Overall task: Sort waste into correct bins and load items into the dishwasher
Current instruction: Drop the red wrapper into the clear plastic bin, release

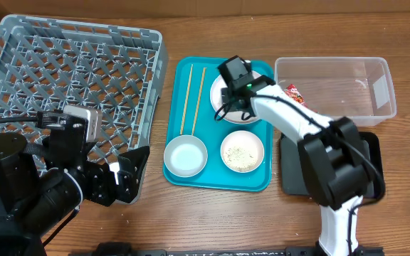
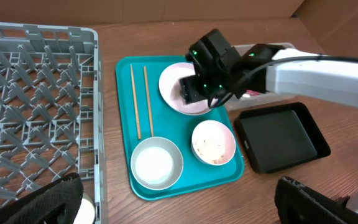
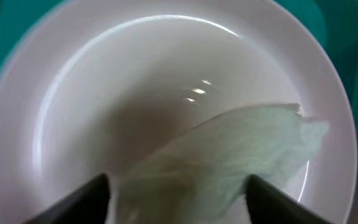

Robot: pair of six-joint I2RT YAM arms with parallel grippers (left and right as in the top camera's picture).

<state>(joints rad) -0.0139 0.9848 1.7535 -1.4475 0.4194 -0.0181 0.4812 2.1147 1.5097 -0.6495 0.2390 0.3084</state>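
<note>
The right end effector (image 3: pixel 176 186) hangs low over the large round white plate (image 3: pixel 104 93) on the flat teal tray (image 1: pixel 191 174). Its fingers are apart, astride a pale crumpled thin sheet (image 3: pixel 241 149) lying on that plate, and not clenched. It should pinch only the sheet's raised fold, clear of the glossy plate. The left end effector (image 1: pixel 123 174) is released.

Flat teal tray (image 1: pixel 216 178) on brown wooden table (image 1: pixel 212 220); tan cardboard (image 2: pixel 340 25) beyond far edge.

A large white plate (image 1: pixel 223 92) lies flat directly beneath the right end effector (image 3: pixel 179 198). Two chopsticks (image 1: pixel 191 99) lie parallel to its left. The bowl (image 1: pixel 186 156) and rice-speckled dish (image 1: pixel 242 151) sit nearer the robot. The red-and-white wrapper (image 1: pixel 292 93) and clear tub (image 1: pixel 333 89) lie to its right, and the grey rack (image 1: pixel 70 71) is far left.
</note>
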